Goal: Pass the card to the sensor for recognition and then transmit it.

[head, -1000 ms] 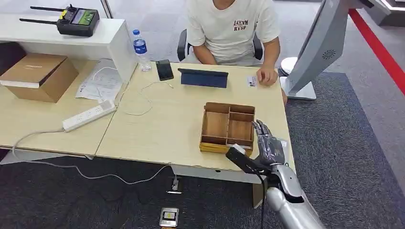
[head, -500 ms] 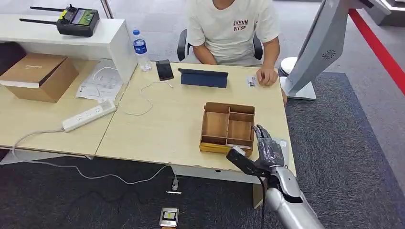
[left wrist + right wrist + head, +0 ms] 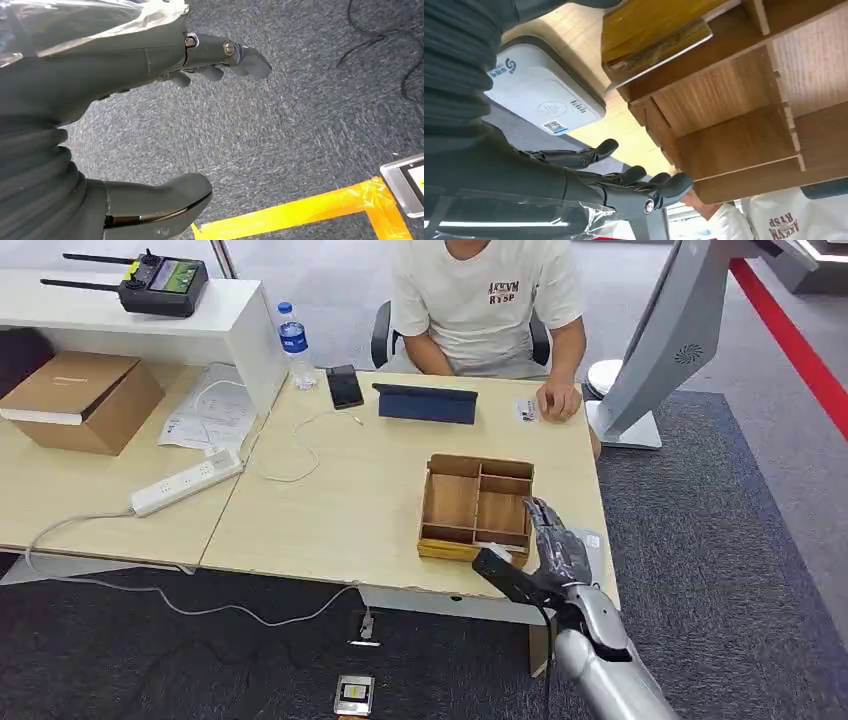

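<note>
The right hand (image 3: pixel 560 548) hovers at the wooden tray's (image 3: pixel 478 502) 4 o'clock corner, fingers (image 3: pixel 644 181) apart and holding nothing. The pick-up seems the step in hand. A card (image 3: pixel 659 47) seems to lie on the tray's near rim, though I cannot be sure. The grey card reader (image 3: pixel 541 95) sits on the bench (image 3: pixel 350 490) just at the tray's 3 o'clock. Next the fingers must close on the card reader. The left hand (image 3: pixel 125 100) hangs over carpet, fingers apart. A person sits at 12 o'clock, beyond a tablet (image 3: pixel 425 404).
</note>
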`<state>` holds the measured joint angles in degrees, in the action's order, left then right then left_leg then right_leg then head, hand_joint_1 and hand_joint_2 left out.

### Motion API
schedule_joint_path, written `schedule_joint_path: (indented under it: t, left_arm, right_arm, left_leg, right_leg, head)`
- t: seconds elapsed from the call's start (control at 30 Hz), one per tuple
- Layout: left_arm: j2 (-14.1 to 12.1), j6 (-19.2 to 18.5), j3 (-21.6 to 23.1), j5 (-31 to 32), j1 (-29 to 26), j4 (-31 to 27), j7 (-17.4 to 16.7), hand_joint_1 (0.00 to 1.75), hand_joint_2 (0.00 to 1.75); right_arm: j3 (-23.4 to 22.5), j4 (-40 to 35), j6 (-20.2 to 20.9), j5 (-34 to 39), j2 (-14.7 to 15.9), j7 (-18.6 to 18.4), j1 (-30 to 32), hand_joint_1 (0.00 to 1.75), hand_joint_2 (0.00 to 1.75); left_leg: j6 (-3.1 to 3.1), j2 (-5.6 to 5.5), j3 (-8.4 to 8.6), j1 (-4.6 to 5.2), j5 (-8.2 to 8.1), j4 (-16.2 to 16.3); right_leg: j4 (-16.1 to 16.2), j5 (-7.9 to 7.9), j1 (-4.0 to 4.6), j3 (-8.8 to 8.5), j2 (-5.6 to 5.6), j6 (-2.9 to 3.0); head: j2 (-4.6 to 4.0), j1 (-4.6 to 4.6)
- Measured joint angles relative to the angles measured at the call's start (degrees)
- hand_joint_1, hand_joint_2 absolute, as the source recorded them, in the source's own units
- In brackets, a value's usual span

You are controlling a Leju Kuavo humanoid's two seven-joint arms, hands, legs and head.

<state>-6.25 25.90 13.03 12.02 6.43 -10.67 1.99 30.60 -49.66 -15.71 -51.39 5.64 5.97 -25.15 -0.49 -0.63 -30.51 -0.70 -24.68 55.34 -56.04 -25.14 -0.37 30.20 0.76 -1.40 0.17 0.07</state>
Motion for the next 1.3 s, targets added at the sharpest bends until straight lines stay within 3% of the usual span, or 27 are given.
schedule_joint_path:
  t: [0.7,0.73,0.77,0.8,0.83,0.87,1.3]
  left_arm:
    - [0.2,0.6,0.0,-0.5,0.0,0.0,-0.2,0.0,1.75]
    - [0.2,0.6,0.0,-0.5,0.0,0.0,-0.2,0.0,1.75]
    - [0.2,0.6,0.0,-0.5,0.0,0.0,-0.2,0.0,1.75]
    - [0.2,0.6,0.0,-0.5,0.0,0.0,-0.2,0.0,1.75]
    - [0.2,0.7,0.0,-0.5,0.0,0.0,-0.2,0.0,1.75]
    - [0.2,0.7,0.0,-0.5,0.0,0.0,-0.2,0.0,1.75]
    - [0.2,0.6,0.0,-0.3,0.0,0.0,-0.2,0.0,1.75]
  right_arm:
    - [0.1,1.5,1.0,0.2,-2.2,1.9,-1.5,0.0,1.75]
    - [0.1,1.7,1.1,0.2,-2.3,1.9,-1.6,0.12,1.75]
    - [0.1,1.9,1.3,0.2,-2.3,1.9,-1.7,1.27,1.75]
    - [0.1,2.1,1.4,0.2,-2.4,1.9,-1.7,1.27,1.75]
    - [0.2,2.2,1.6,0.2,-2.4,1.9,-1.7,1.62,1.75]
    - [0.2,2.4,2.0,0.2,-2.5,1.9,-1.7,1.75,1.75]
    - [0.2,3.4,4.2,1.1,-2.5,1.9,-2.5,1.75,1.75]
  left_leg:
    - [0.0,0.0,0.0,0.0,0.0,0.0]
    - [0.0,0.0,-0.01,0.0,0.0,0.0]
    - [0.0,0.0,0.0,0.0,0.0,0.0]
    - [0.0,0.0,0.0,0.0,0.0,0.0]
    - [0.0,0.0,0.0,0.0,0.0,0.0]
    - [0.0,0.0,0.0,0.0,0.0,0.0]
    - [-0.01,0.0,0.01,0.0,0.01,0.0]
  right_leg:
    - [0.0,0.0,0.0,0.0,0.0,0.0]
    - [0.0,0.0,0.0,0.0,0.0,0.0]
    - [0.0,0.0,0.0,0.0,0.0,0.0]
    - [0.0,0.0,0.0,0.0,0.0,0.0]
    - [0.0,0.0,0.0,0.0,0.0,0.0]
    - [0.0,0.0,0.0,0.0,0.0,0.0]
    - [0.0,0.01,0.0,0.0,0.0,0.01]
  head:
    - [0.02,0.02]
    - [0.02,0.02]
    - [0.02,0.0]
    - [0.02,0.0]
    - [0.02,0.0]
    - [0.0,0.02]
    - [0.0,0.02]
